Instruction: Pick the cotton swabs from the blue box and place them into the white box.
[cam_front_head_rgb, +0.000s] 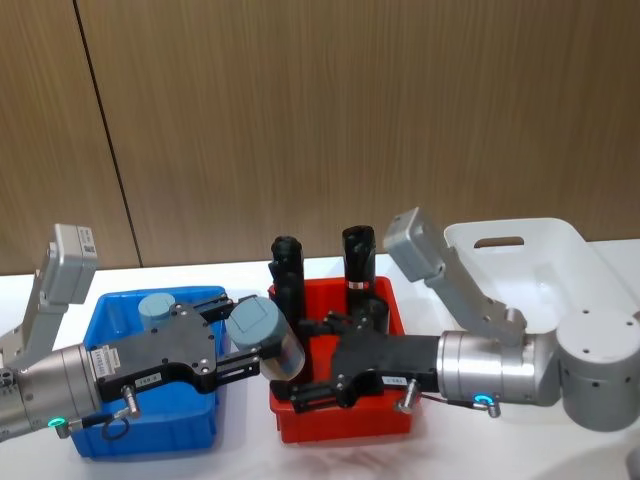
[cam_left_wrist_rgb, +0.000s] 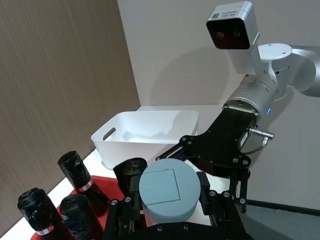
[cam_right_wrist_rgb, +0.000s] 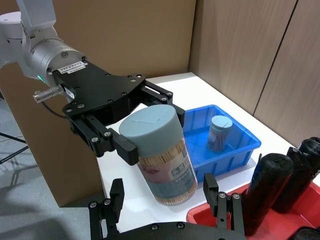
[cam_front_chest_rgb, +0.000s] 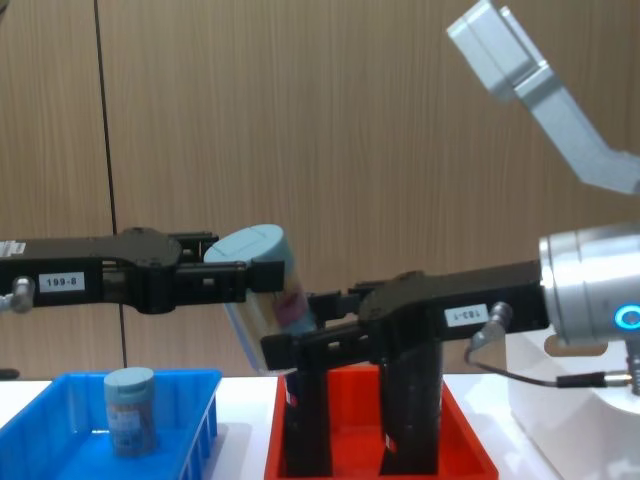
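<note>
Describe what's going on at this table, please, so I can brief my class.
The left hand grips a cotton swab jar near its lid, holding it tilted in the air between the blue box and the red tray. The right hand faces it, open on either side of its base, seemingly for a handover. A second jar stands in the blue box; the white box sits on the right.

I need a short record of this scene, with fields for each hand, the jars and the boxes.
Left hand: shut on a swab jar, raised and tilted between blue box and red tray
Right hand: open, pointed at that jar's base
Second jar: upright in the blue box
White box: on the robot's right, past the red tray
Red tray: holds black packs
</note>
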